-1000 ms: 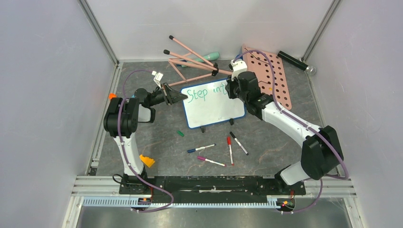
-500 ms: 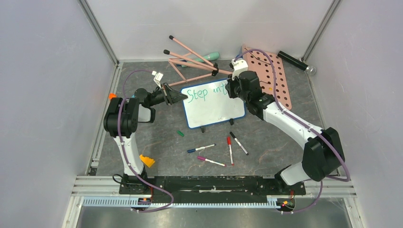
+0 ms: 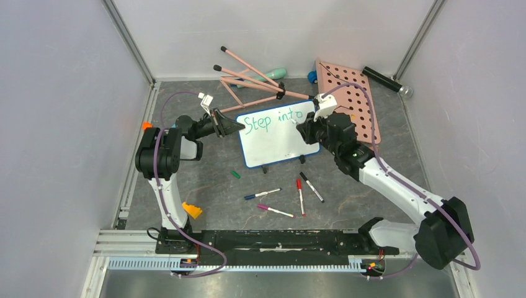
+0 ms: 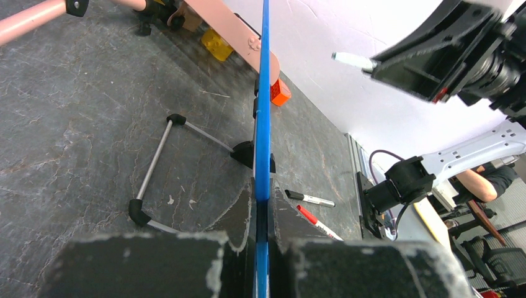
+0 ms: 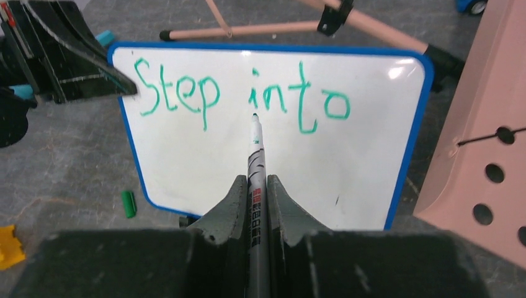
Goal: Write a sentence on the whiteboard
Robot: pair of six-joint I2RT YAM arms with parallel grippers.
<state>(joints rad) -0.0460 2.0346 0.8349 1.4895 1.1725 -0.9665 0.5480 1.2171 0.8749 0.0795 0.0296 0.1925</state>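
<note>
While left hand (image 4: pixel 263 205) clamps whiteboard (image 3: pixel 279 141), marker (image 5: pixel 256 167) apart

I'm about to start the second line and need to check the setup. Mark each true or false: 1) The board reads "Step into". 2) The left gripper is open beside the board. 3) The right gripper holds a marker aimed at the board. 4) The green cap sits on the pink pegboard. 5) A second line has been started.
1) True: the green writing on the whiteboard reads "Step into".
2) False: the left gripper is shut on the whiteboard's left edge.
3) True: the right gripper clamps a marker, tip toward the whiteboard.
4) False: the green cap lies on the table, in front of the whiteboard's left corner.
5) False: below the first line the whiteboard is blank.
</note>
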